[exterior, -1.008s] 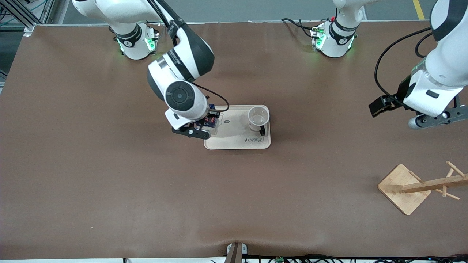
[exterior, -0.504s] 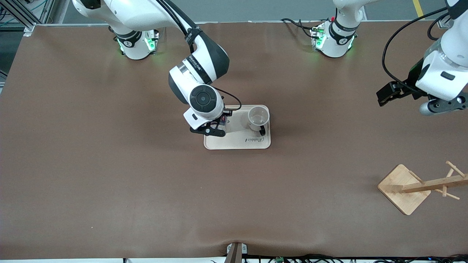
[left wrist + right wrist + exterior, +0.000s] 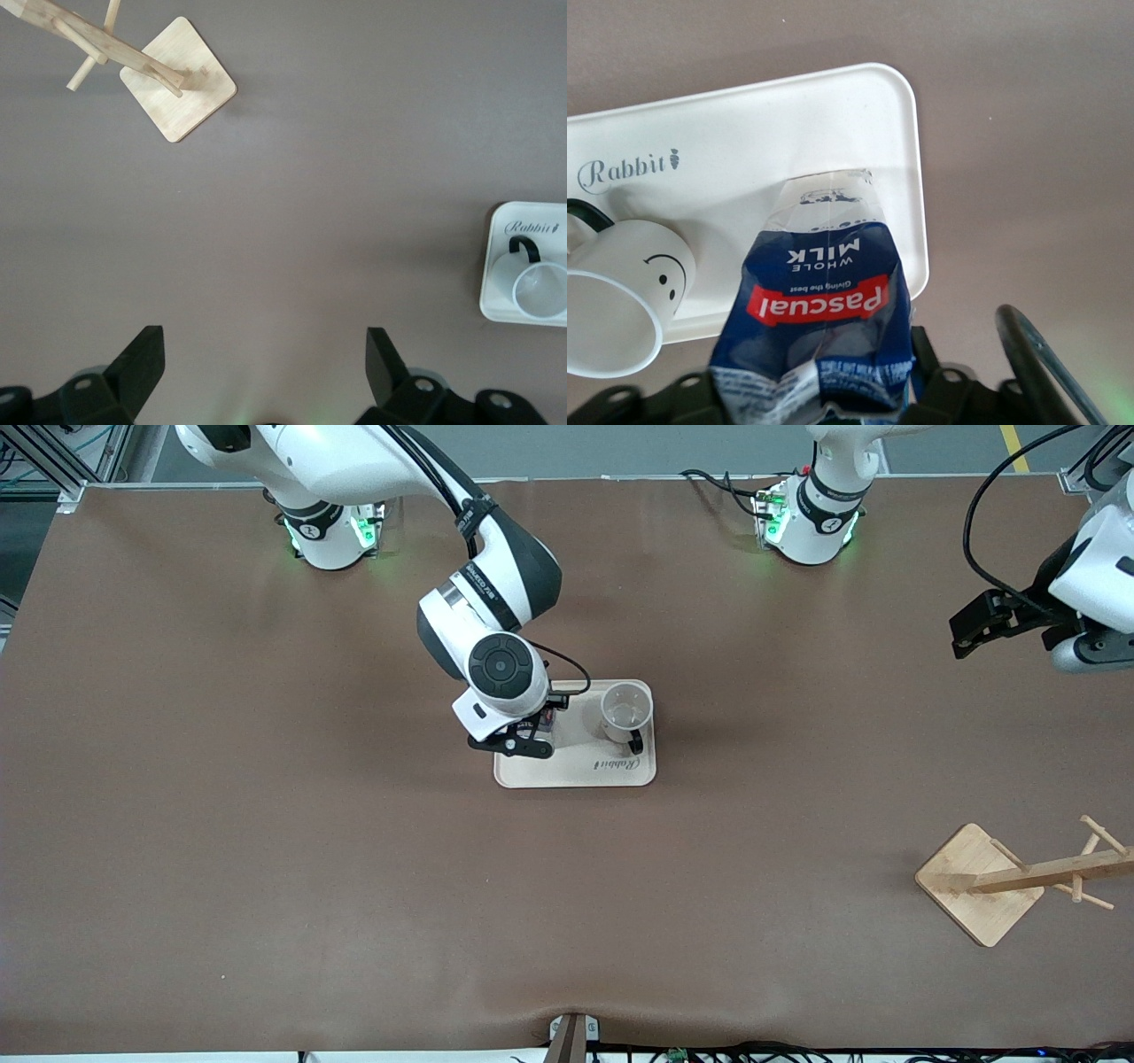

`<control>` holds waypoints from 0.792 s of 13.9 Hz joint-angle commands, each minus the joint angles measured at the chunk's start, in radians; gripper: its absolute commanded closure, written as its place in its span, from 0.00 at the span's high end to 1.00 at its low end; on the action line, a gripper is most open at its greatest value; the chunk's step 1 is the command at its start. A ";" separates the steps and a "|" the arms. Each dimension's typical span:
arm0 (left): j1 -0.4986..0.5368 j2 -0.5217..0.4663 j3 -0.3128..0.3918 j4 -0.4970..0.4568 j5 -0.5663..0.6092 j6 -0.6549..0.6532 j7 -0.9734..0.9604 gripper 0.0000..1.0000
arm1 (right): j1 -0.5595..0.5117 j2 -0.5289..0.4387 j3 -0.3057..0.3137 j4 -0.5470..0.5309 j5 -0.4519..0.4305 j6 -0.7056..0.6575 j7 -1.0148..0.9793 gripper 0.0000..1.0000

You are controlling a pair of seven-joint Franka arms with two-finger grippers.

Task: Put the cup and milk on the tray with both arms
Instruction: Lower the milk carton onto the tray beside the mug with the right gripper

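The cream tray (image 3: 576, 772) lies mid-table. The white cup (image 3: 626, 710) stands on it at the end toward the left arm, handle toward the front camera. My right gripper (image 3: 524, 737) is over the tray's other end, opening around the dark blue milk (image 3: 544, 722), mostly hidden under the wrist. In the right wrist view the gripper (image 3: 815, 394) is opening around the creased milk (image 3: 819, 301), whose lower end points at the tray (image 3: 744, 133) beside the smiley cup (image 3: 633, 297); I cannot tell if it touches. My left gripper (image 3: 1090, 654) waits high, open and empty (image 3: 263, 372).
A wooden mug rack with a square base (image 3: 979, 881) stands near the left arm's end, nearer the front camera; it also shows in the left wrist view (image 3: 177, 80). The tray (image 3: 496, 266) and cup (image 3: 539, 288) show there too. Brown table all around.
My right gripper has carried the milk from the tray's edge farther over the tray, toward the cup. My left arm has drawn away toward its own end and its base.
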 commanded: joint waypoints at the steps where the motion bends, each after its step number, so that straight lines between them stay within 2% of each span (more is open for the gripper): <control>1: -0.095 -0.078 0.125 -0.077 -0.023 0.004 0.073 1.00 | 0.012 0.020 -0.002 0.029 -0.013 0.004 0.006 1.00; 8: -0.108 -0.090 0.130 -0.091 -0.020 0.032 0.076 1.00 | -0.002 -0.004 -0.005 0.032 -0.010 -0.013 -0.006 1.00; 11: -0.106 -0.099 0.127 -0.102 -0.015 0.032 0.078 1.00 | -0.013 -0.013 -0.008 0.073 -0.013 -0.092 -0.008 1.00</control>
